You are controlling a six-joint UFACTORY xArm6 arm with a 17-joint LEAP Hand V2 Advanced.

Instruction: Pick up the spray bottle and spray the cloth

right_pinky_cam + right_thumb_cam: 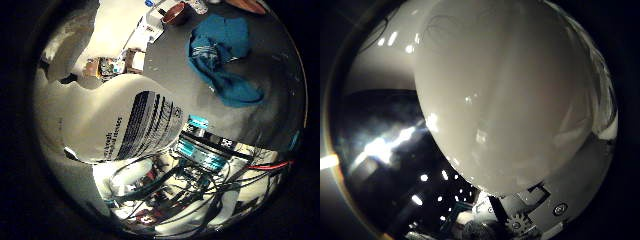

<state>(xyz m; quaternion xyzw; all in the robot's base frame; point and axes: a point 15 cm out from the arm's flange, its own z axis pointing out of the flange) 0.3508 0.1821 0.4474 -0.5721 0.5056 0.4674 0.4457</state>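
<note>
White, smooth, rounded plastic spray bottle (510, 95) held close against the palm of the white-and-black robot hand (200, 150).
The bottle's printed label faces the little-finger side; whether the fingers curl round it cannot be told. Beyond, a crumpled blue cloth (225, 60) lies on the bare grey tabletop (170, 65), open surface around it; a brown bowl (176, 13) stands near the far edge.

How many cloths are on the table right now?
1. A blue cloth lies crumpled on the grey table, beyond the spray bottle. The bottle could hide others.
</note>
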